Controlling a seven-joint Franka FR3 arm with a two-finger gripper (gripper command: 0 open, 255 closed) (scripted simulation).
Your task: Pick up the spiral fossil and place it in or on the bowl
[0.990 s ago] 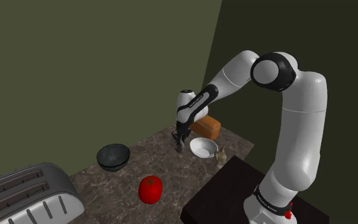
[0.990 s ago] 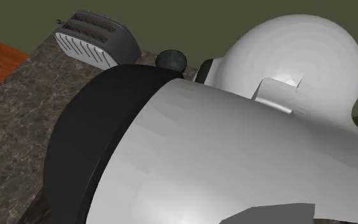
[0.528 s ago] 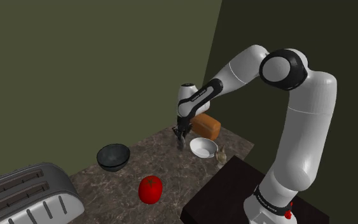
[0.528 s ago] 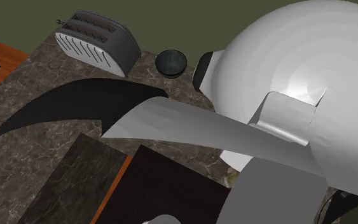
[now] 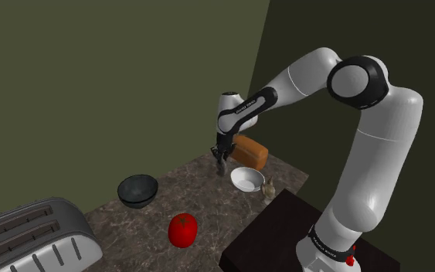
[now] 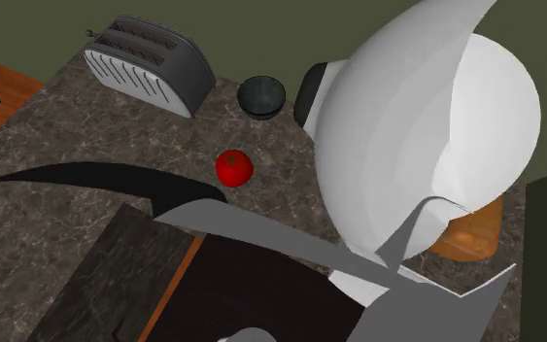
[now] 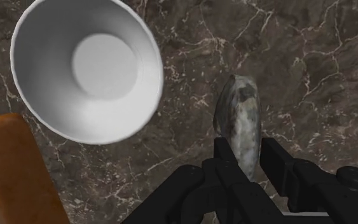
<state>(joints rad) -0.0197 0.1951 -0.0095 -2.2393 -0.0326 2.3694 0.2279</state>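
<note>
My gripper (image 7: 247,151) is shut on the spiral fossil (image 7: 238,118), a mottled grey-brown disc held edge-on between the two black fingers. It hangs above the dark marble counter (image 7: 311,70). A white bowl (image 7: 87,67) stands upright on the counter, off to one side of the fossil, not under it. In the shoulder view the gripper (image 5: 220,157) hovers above and to the left of that white bowl (image 5: 246,180), close to the back wall.
An orange-brown loaf (image 5: 252,153) lies behind the white bowl. A dark bowl (image 5: 137,190), a red tomato (image 5: 182,229) and a grey toaster (image 5: 30,239) stand further along the counter. A small figure (image 5: 270,189) stands by the stand's corner.
The arm has lifted, carrying the gripper and the held fossil upward above the counter beside the white bowl. In the second exterior view the arm has swung aside, uncovering the tomato.
</note>
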